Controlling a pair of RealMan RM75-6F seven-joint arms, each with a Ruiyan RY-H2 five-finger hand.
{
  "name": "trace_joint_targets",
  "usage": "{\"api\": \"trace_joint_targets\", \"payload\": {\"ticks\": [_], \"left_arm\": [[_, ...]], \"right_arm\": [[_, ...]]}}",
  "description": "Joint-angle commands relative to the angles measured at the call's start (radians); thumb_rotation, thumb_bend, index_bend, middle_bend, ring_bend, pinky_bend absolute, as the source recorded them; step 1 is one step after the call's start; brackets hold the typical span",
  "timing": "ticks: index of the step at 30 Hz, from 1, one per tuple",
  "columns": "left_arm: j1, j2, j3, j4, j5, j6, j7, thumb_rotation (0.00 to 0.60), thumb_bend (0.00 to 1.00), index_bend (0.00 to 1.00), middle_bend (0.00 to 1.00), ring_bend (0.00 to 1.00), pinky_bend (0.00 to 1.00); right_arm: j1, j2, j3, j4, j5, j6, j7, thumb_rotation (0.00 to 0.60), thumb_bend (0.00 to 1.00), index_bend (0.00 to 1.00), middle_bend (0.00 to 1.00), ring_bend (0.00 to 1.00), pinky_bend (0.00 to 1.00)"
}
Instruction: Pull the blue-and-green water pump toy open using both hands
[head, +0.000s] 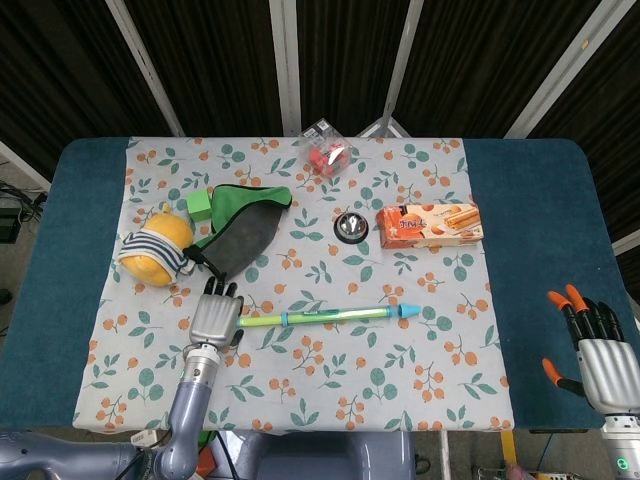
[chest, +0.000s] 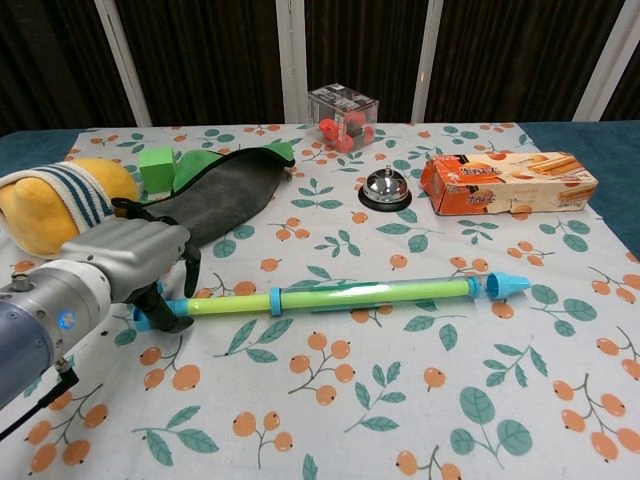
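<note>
The blue-and-green water pump toy (head: 330, 316) lies lengthwise across the front of the flowered cloth, its blue nozzle pointing right. In the chest view the pump toy (chest: 340, 295) shows a green tube with a blue collar and a blue handle at its left end. My left hand (head: 213, 318) sits over that handle end, fingers stretched out and apart. In the chest view the left hand (chest: 120, 265) has its thumb down at the blue handle, with no closed grasp visible. My right hand (head: 600, 355) hangs off the table's right front corner, fingers spread, holding nothing.
A striped yellow plush (head: 155, 245), a green cube (head: 200, 205) and a green-and-grey pouch (head: 245, 225) lie behind the left hand. A call bell (head: 350, 226), a biscuit box (head: 430, 224) and a clear box of red pieces (head: 325, 150) stand further back.
</note>
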Motion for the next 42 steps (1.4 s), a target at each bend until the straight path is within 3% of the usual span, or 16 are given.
{"api": "trace_joint_targets", "payload": {"ticks": [1,5,13,20,29,34,42], "left_arm": [[-0.005,-0.002,0.001,0.005,-0.008,0.003,0.001,0.600,0.39,0.50,0.18,0.00,0.09],[-0.011,-0.004,0.006,0.006,-0.012,0.007,-0.004,0.600,0.41,0.51,0.18,0.00,0.09],[-0.018,-0.006,0.015,0.008,-0.007,0.010,-0.017,0.600,0.56,0.56,0.19,0.00,0.09],[-0.024,0.002,0.036,0.008,0.014,0.000,-0.022,0.600,0.58,0.59,0.20,0.00,0.09],[-0.044,0.076,0.114,-0.017,0.140,-0.076,-0.070,0.600,0.58,0.60,0.20,0.00,0.09],[-0.047,0.137,0.146,-0.044,0.215,-0.100,-0.109,0.600,0.58,0.61,0.21,0.00,0.09],[-0.049,0.180,0.141,-0.068,0.218,-0.108,-0.124,0.600,0.58,0.61,0.21,0.00,0.09]], "right_arm": [[-0.001,0.001,0.000,-0.001,0.000,-0.001,0.000,0.600,0.32,0.00,0.00,0.00,0.00],[-0.001,0.001,0.001,-0.002,-0.002,-0.002,0.001,0.600,0.32,0.00,0.00,0.00,0.00],[-0.003,0.002,0.002,-0.002,-0.002,-0.003,0.000,0.600,0.32,0.00,0.00,0.00,0.00],[-0.002,0.005,0.002,-0.008,0.002,-0.012,0.003,0.600,0.32,0.00,0.00,0.00,0.00],[0.030,0.023,0.002,-0.076,0.021,-0.086,-0.002,0.600,0.32,0.00,0.00,0.00,0.00],[0.097,0.010,0.024,-0.172,0.058,-0.183,-0.104,0.600,0.32,0.00,0.00,0.00,0.00],[0.194,-0.065,0.078,-0.249,0.206,-0.294,-0.286,0.600,0.32,0.04,0.00,0.00,0.00]]}}
